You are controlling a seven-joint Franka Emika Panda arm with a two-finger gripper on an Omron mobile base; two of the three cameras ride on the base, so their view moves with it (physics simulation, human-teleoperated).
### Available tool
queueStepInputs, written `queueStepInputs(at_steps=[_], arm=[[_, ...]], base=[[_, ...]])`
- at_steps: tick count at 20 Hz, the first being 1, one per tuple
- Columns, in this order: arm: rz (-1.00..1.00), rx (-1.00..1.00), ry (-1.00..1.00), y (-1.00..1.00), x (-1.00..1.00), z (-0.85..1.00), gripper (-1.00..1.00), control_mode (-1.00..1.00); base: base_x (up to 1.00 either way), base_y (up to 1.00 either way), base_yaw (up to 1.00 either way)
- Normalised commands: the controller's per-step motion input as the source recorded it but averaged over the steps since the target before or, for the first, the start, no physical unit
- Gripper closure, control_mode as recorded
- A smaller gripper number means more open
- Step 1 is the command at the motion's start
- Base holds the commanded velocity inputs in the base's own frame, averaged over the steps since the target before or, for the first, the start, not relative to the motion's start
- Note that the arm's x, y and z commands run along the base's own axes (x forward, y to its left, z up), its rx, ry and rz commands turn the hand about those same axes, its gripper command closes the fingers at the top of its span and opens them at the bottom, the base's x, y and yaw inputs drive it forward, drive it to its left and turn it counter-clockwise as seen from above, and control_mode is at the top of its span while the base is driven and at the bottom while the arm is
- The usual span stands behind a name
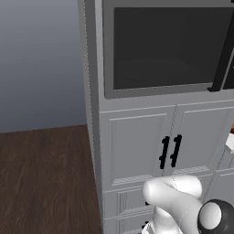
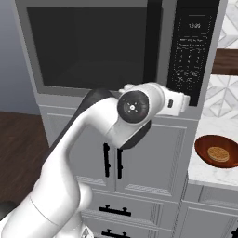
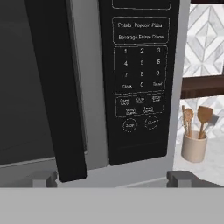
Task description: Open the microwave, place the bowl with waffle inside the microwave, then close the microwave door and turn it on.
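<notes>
The gripper (image 3: 112, 178), fingers spread wide and empty, faces the shut microwave door (image 2: 93, 46); its upright black handle (image 3: 57, 92) lies just ahead, toward the left finger.

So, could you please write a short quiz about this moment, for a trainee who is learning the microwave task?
1. True or false: the microwave door is shut.
2. Where is the bowl with the waffle? A) inside the microwave B) on the counter to the right of the microwave C) in the gripper
3. Fill in: beside the keypad, a beige cup holds wooden ____.

Key: 1 true; 2 B; 3 utensils.
</notes>
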Motion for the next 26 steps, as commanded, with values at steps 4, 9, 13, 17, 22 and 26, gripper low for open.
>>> queueStepInputs(at_steps=[4, 9, 13, 17, 22, 26], arm=[[0.0, 0.0, -0.05, -0.27, 0.0, 0.0, -1.0, -1.0], [0.0, 0.0, -0.09, -0.23, 0.0, 0.01, -1.0, -1.0], [0.0, 0.0, -0.02, -0.1, 0.04, 0.0, -1.0, -1.0], [0.0, 0.0, 0.0, -0.01, 0.15, 0.0, -1.0, -1.0], [0.0, 0.0, -0.12, 0.04, 0.06, 0.09, -1.0, -1.0], [0.0, 0.0, -0.24, 0.01, 0.0, 0.2, -1.0, -1.0]], base=[[0.0, 0.0, 0.0], [0.0, 0.0, 0.0], [0.0, 0.0, 0.0], [0.0, 0.0, 0.0], [0.0, 0.0, 0.0], [0.0, 0.0, 0.0]])
